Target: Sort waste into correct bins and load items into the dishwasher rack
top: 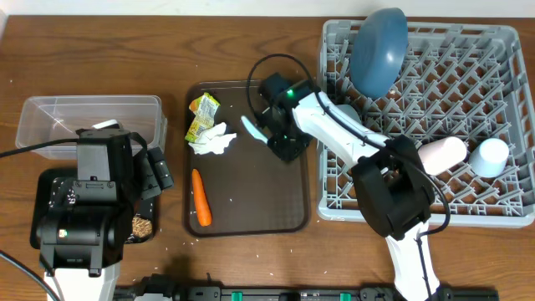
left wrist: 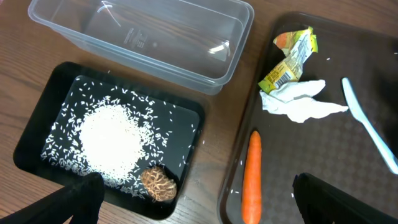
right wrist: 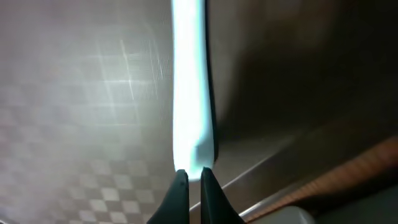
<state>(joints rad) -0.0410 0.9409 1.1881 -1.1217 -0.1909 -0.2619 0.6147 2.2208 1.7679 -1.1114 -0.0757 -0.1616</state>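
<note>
My right gripper [top: 269, 139] is low over the brown serving tray [top: 251, 213], shut just above the near end of the light blue utensil [right wrist: 189, 81], which lies flat pointing away from the fingertips. To its left on that tray are a yellow-green wrapper [top: 202, 113], a crumpled white tissue [top: 213, 140] and an orange carrot [top: 201, 198]. My left gripper [left wrist: 199, 202] hangs open above the gap between the black tray [left wrist: 37, 124] and the carrot [left wrist: 252, 177], holding nothing. The black tray holds white rice and a brown crumb lump [left wrist: 158, 183]. The clear box [left wrist: 143, 37] is empty.
The grey rack [top: 501, 50] fills the right side, with a dark blue plate [top: 380, 50] standing at its back left, a pink cup [top: 443, 153] and a light blue cup [top: 491, 156] near its front. The right arm stretches across the rack's left edge.
</note>
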